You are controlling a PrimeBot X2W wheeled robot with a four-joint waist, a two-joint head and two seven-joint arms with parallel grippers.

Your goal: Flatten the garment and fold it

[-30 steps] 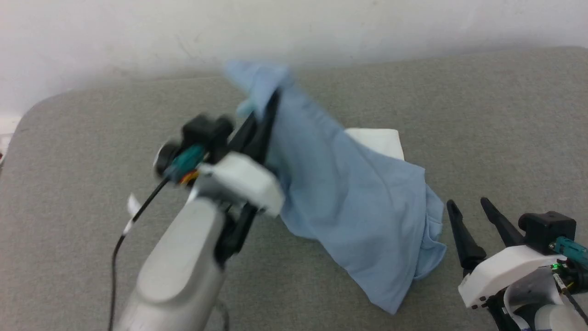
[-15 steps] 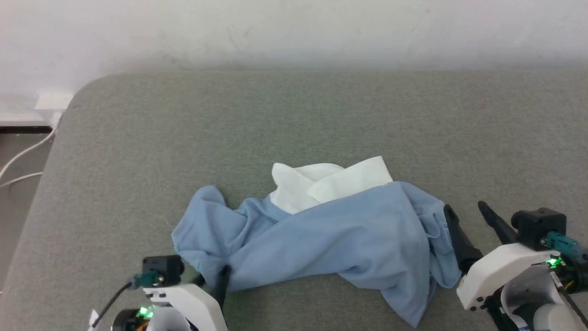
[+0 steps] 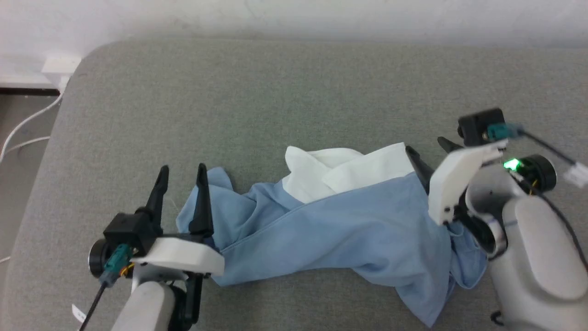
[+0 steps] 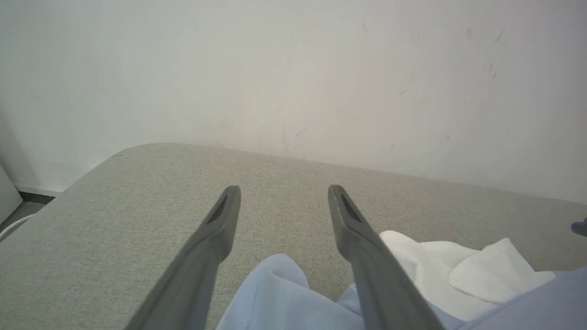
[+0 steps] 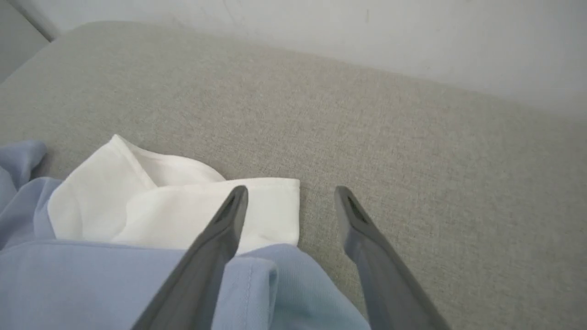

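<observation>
The garment (image 3: 330, 230) lies in a crumpled heap on the grey cushion, light blue with white fabric parts (image 3: 340, 172) on its far side. My left gripper (image 3: 182, 171) is open at the garment's left end, its right finger over the blue edge. In the left wrist view the left gripper (image 4: 284, 189) is wide apart, with blue cloth (image 4: 284, 298) low between the fingers and ungripped. My right gripper (image 3: 425, 146) is open at the garment's right end. In the right wrist view the right gripper (image 5: 291, 189) has its left finger over the white fabric (image 5: 183, 201) and blue cloth (image 5: 91, 284).
The grey padded surface (image 3: 275, 92) stretches back to a white wall (image 3: 294, 14), with a rounded corner at the far left. White cables (image 3: 23, 133) and a white box (image 3: 59, 64) lie beyond the left edge. Bare cushion lies behind the garment.
My left gripper opened and let go of the lifted garment, which dropped into a low heap. The left arm drew back to the garment's left end. The right arm moved forward to the garment's right end.
</observation>
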